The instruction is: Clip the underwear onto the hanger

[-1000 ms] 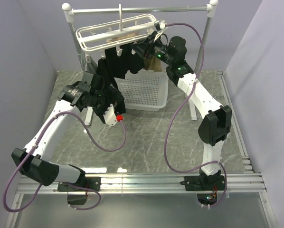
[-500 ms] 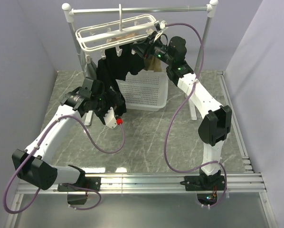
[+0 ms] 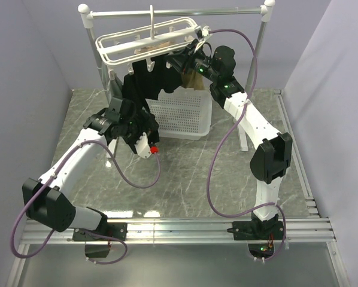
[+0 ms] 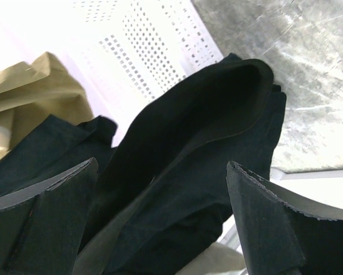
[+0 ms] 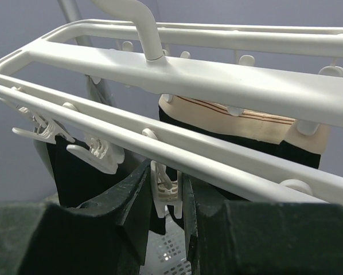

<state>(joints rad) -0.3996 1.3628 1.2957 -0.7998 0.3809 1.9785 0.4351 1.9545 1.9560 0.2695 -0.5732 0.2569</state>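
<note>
The underwear (image 3: 144,86) hung from the near side of the hanger (image 3: 150,27), which was hooked on the grey rail (image 3: 215,9). The garment's lower part draped down in front of the white basket (image 3: 185,116), above the tabletop (image 3: 191,173). The right gripper (image 5: 166,175) was raised beneath the hanger's front bar, its fingers clenched on a white clip peg (image 5: 167,200), with black fabric just below. The left gripper (image 4: 160,166) was released, fingers wide apart. A fold of the underwear's lower edge lay between them, unpinched. A tan garment (image 5: 234,117) was pegged further back on the frame.
</note>
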